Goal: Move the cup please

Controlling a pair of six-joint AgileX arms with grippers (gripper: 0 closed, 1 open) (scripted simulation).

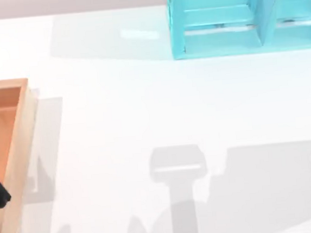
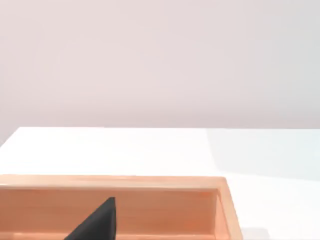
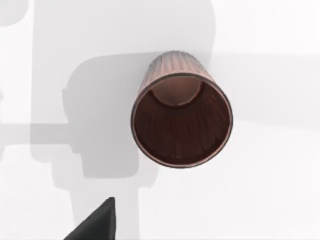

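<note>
One cup (image 3: pixel 181 122) sat upright under the right gripper; finger state unclear, so I'd center before descending.

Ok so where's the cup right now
The brown ribbed cup shows in the right wrist view, standing upright on the white table, open mouth facing the camera, with the arm's grey shadow across the table beside it.

No text, label, brand, number or sign can be read on anything in these views.
</note>
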